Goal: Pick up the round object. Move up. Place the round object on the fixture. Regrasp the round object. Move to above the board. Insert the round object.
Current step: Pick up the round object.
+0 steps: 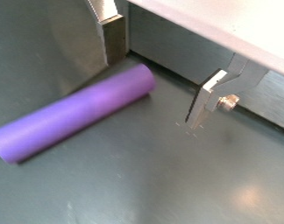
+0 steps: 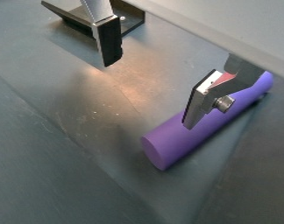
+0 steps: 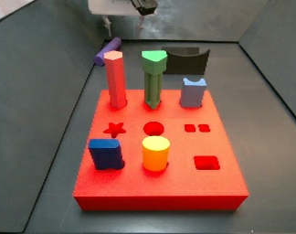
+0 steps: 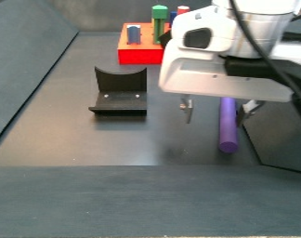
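1. One purple peg [image 4: 228,125], lying flat on the grey floor, well behind the red board [image 3: 157,155] and beside the fixture [image 4: 118,91].
2. One gripper [image 2: 156,74], low over the floor next to the peg; two fingers [image 1: 204,102] spread wide, gripping nothing, peg below, close to one of them.
3. On the board, five pieces: red peg [image 3: 115,79], green peg [image 3: 153,77], grey-blue peg [image 3: 194,91], blue block [image 3: 107,153], yellow cylinder [image 3: 155,153], and five open holes.
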Robot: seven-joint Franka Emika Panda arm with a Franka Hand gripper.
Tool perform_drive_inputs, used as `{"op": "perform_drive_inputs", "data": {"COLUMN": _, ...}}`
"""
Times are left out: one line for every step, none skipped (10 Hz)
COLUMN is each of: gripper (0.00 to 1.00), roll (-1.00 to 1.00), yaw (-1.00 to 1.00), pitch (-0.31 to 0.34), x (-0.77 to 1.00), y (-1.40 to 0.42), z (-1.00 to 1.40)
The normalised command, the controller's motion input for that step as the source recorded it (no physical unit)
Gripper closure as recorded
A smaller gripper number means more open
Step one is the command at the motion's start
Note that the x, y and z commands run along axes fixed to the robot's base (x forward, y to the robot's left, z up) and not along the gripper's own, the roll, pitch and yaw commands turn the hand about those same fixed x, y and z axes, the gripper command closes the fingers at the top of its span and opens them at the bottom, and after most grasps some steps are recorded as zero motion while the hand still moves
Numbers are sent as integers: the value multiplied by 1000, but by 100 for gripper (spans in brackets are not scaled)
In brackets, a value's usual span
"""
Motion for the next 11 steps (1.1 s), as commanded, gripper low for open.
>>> {"op": "perform_drive_inputs", "data": {"gripper": 0, "roll": -30, "yaw": -66, "pitch": -203, "x": -286, "y": 0, "z": -874}}
{"op": "perform_drive_inputs", "data": {"gripper": 0, "roll": -14, "yaw": -89, "pitch": -119, "x": -474, "y": 0, "z": -1000}}
{"op": "perform_drive_inputs", "data": {"gripper": 0, "roll": -21, "yaw": -109, "pitch": -31, "x": -663, "y": 0, "z": -1000}}
{"op": "perform_drive_inputs", "data": {"gripper": 0, "roll": -47, "yaw": -71, "pitch": -27, "x": -500, "y": 0, "z": -1000}}
{"op": "perform_drive_inputs", "data": {"gripper": 0, "roll": -16, "yaw": -63, "pitch": -141, "x": 69, "y": 0, "z": -989}}
{"op": "perform_drive_inputs", "data": {"gripper": 0, "roll": -47, "yaw": -97, "pitch": -147, "x": 340, "y": 0, "z": -909}}
{"op": "perform_drive_inputs", "data": {"gripper": 0, "roll": -81, "yaw": -117, "pitch": -143, "x": 326, "y": 0, "z": -871}}
{"op": "perform_drive_inputs", "data": {"gripper": 0, "roll": -119, "yaw": -131, "pitch": -123, "x": 280, "y": -3, "z": -843}}
{"op": "perform_drive_inputs", "data": {"gripper": 0, "roll": -137, "yaw": -160, "pitch": -124, "x": 237, "y": -26, "z": -814}}
{"op": "perform_drive_inputs", "data": {"gripper": 0, "roll": -233, "yaw": -146, "pitch": -179, "x": 0, "y": 0, "z": -591}}
{"op": "perform_drive_inputs", "data": {"gripper": 0, "roll": -157, "yaw": -46, "pitch": -303, "x": -131, "y": 0, "z": -417}}
